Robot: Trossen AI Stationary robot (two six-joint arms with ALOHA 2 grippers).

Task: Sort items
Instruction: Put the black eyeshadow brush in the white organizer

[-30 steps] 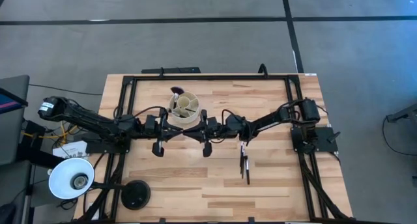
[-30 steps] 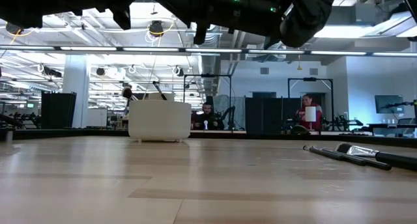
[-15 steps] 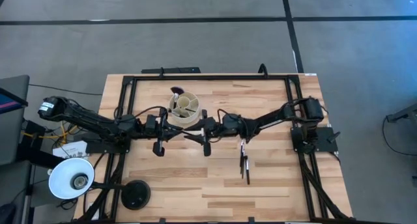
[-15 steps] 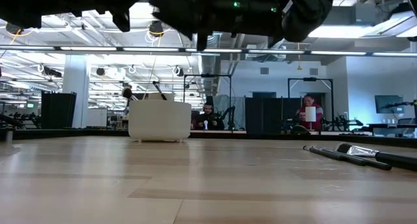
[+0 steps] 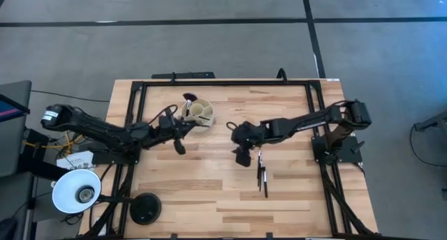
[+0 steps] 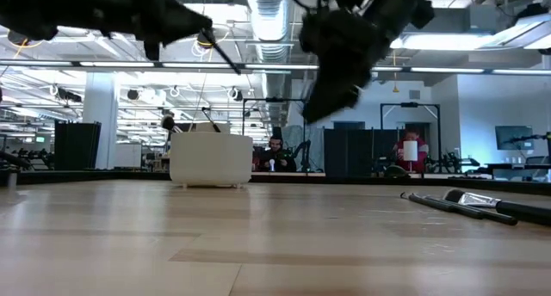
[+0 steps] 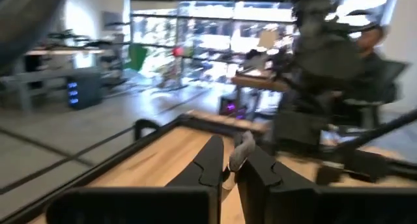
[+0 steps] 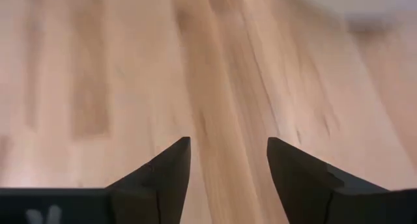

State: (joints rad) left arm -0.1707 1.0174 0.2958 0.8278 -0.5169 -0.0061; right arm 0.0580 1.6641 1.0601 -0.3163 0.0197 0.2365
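My left gripper is just near of the round cream divided cup, above the table, shut on a thin makeup brush with a silvery ferrule. The cup stands on the table and holds some brushes, among them one with a fluffy dark-reddish head. My right gripper is open and empty above bare wood, just left of several dark-handled brushes that lie flat on the table. These also show in the low view. My left gripper pinches the brush between its two fingers, near the silvery ferrule. The brush is lifted clear of the table. In the low view its dark thin end sticks out past the fingers, slanting down.
A black frame runs around the table's edges. A white lamp and a black round base stand at the near left corner. There is bare wood on the near half of the table. People sit in the room beyond the table.
Both grippers stood close together, facing each other, just near of the cup. They have parted. My right gripper has gone toward the table's right and near edges and tipped down toward the lying brushes. My left gripper has turned toward the cup with the brush.
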